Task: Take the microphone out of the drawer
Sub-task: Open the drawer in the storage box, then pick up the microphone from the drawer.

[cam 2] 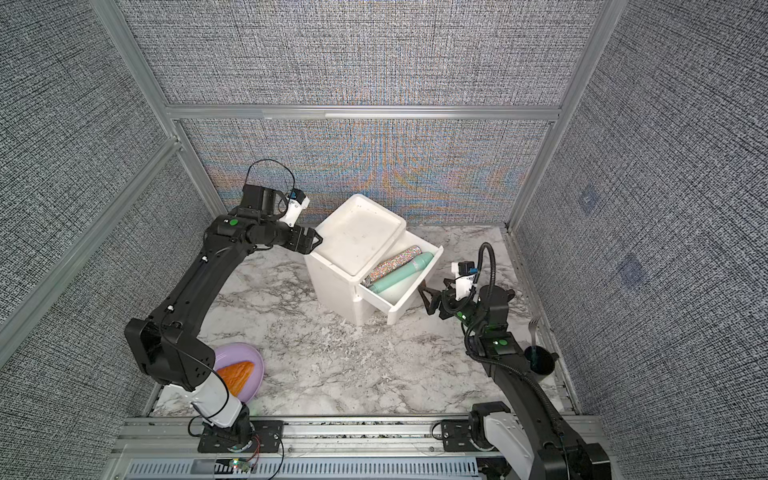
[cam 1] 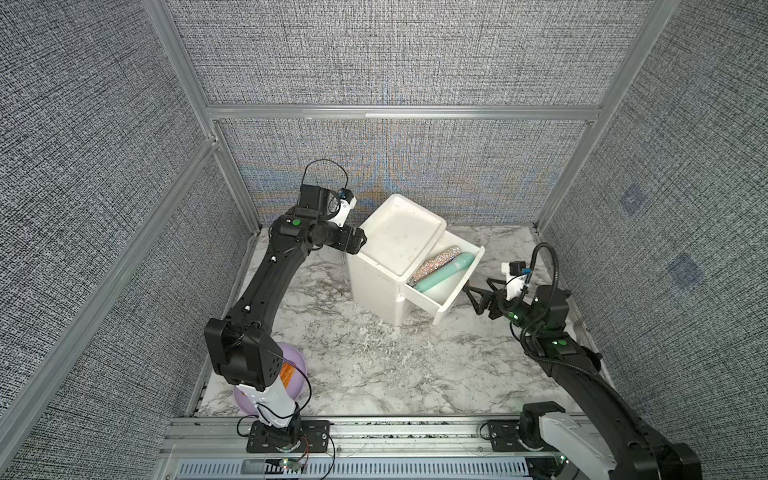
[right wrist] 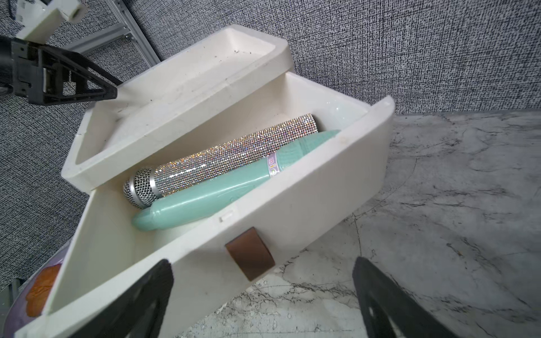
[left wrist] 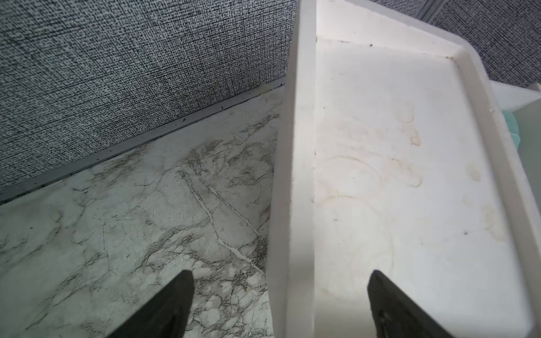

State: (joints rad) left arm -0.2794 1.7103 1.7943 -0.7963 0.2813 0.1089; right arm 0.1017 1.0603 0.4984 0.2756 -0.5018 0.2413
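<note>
Right gripper (cam 1: 476, 297) is hanging wide open, empty, before the white plastic drawer (right wrist: 307, 190) near the back edge of the bench (cam 1: 374, 374), where the rhinestone-covered microphone (right wrist: 228, 155) is lying (rigid, likely slippery; grasp mid-barrel).

My right gripper (right wrist: 262, 263) black. Drawer (right wrist: 322, 187) white, brown tab (right wrist: 250, 253). Microphone (right wrist: 222, 158) silver rhinestone; tube (right wrist: 205, 196) mint. Table (right wrist: 439, 204) grey-veined white marble.

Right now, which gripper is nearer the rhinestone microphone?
Right. The right gripper is just outside the front of the drawer where the rhinestone microphone lies; the left gripper straddles the rim of the cabinet on the opposite side.
</note>
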